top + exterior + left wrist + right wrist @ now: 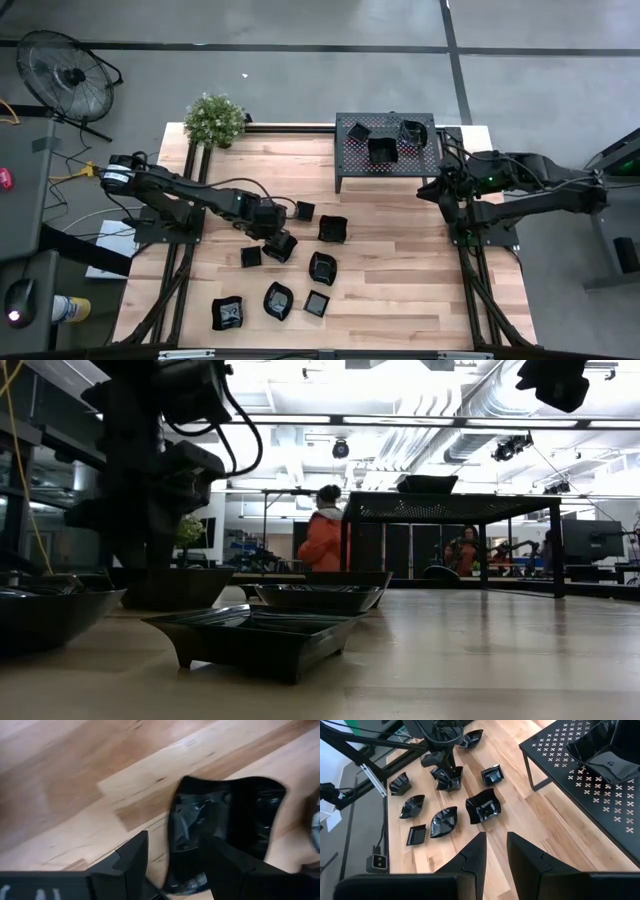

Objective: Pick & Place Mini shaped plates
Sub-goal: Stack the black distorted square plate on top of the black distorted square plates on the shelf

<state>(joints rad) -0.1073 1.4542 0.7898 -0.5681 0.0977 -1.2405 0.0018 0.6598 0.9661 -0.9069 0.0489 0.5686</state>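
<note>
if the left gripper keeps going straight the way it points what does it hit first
Most likely the wavy-rimmed black plate right ahead of the open left gripper, one finger already over its rim; depth is unclear.

A large robotics lab or workshop is shown: exposed ceiling ducts (480, 420), concrete floor (300, 25), a floor fan (65, 75), and a person (322, 540) at distant workstations.

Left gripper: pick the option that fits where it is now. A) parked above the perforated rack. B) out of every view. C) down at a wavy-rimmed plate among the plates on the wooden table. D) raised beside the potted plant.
C: the high view shows the left gripper down among the loose plates, and its wrist view shows its fingers straddling a wavy-rimmed plate on the wooden table.
</note>
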